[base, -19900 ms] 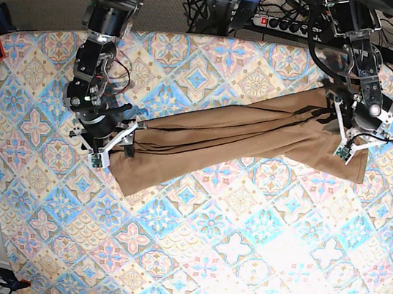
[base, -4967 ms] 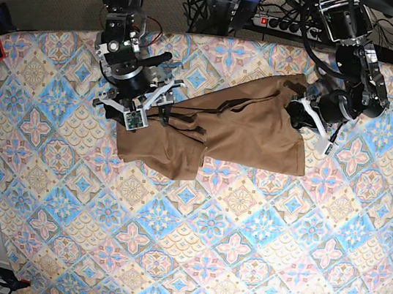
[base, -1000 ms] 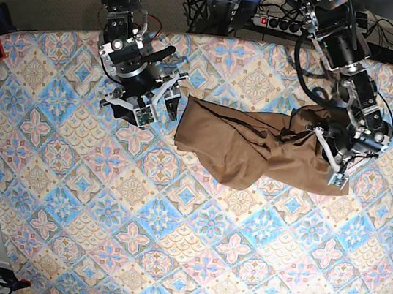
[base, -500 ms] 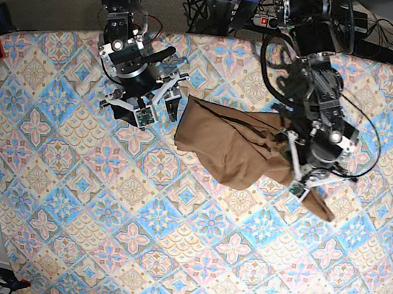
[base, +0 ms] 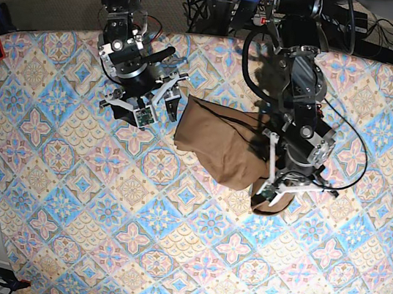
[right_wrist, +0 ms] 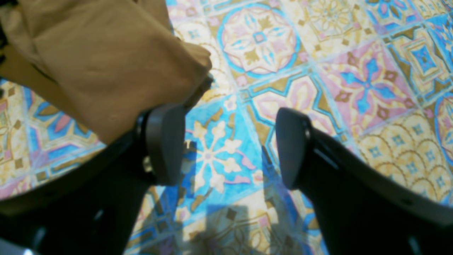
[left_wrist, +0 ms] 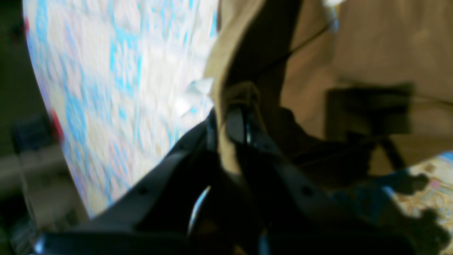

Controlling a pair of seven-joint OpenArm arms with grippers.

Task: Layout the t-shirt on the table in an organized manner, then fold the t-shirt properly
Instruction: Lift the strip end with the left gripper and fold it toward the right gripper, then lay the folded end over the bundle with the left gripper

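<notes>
Two arms, layout step: my left gripper (left_wrist: 228, 122) pinches bunched tan-brown fabric t-shirt (base: 219, 141); right gripper (right_wrist: 230, 148) agape, empty; next, spread flat.

Black jointed arms; white-trimmed hands (base: 160, 102); black cables; dark curved fingers (right_wrist: 165, 141).

The t-shirt (right_wrist: 106, 67) was soft, matt tan-brown cloth falling in loose creases, the surface (right_wrist: 354, 78) wore a smooth, printed pastel tile-pattern cloth, and the right gripper's fingers (right_wrist: 166, 141) looked like smooth, dark, faintly glossy plastic.
</notes>
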